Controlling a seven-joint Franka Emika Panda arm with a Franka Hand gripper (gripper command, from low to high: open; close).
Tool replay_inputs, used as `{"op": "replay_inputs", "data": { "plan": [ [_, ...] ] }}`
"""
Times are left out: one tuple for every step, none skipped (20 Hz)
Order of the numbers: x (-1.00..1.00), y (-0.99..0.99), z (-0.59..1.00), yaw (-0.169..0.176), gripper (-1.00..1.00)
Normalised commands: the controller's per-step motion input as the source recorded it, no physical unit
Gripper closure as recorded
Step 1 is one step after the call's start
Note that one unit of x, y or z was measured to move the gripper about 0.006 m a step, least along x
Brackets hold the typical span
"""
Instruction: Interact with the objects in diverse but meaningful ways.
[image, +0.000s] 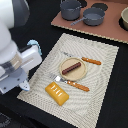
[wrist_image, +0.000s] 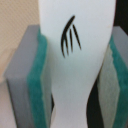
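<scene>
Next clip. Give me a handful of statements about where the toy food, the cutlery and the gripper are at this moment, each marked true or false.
1. The dark brown sausage lies on the round tan plate. True.
2. The ridged yellow-orange bread block sits on that plate too. False: it lies on the pale woven placemat, nearer the mat's front edge.
3. In the wrist view, the gripper has a white bottle-like figure with a black mark between its green-padded fingers. True.
4. The grey pots stand on the placemat. False: they are on a brown board beyond it.
5. An orange-handled fork lies beside the plate. True.
</scene>
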Motion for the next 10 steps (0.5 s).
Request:
{"op": "replay_inputs", "data": {
  "plan": [
    [0.8, 0.6, 0.92, 0.0, 1.0],
    [0.79, 0.6, 0.89, 0.0, 1.0],
    [0.78, 0.61, 0.83, 0.0, 1.0],
    [0.77, 0.61, 0.75, 0.0, 1.0],
    [0.76, 0.6, 0.58, 0.0, 1.0],
    [0.77, 0.6, 0.54, 0.0, 1.0],
    [0.78, 0.59, 0.47, 0.0, 1.0],
    [0.81, 0.59, 0.46, 0.0, 1.0],
    [0.79, 0.6, 0.41, 0.0, 1.0],
    [0.78, 0.6, 0.38, 0.0, 1.0]
  ]
}}
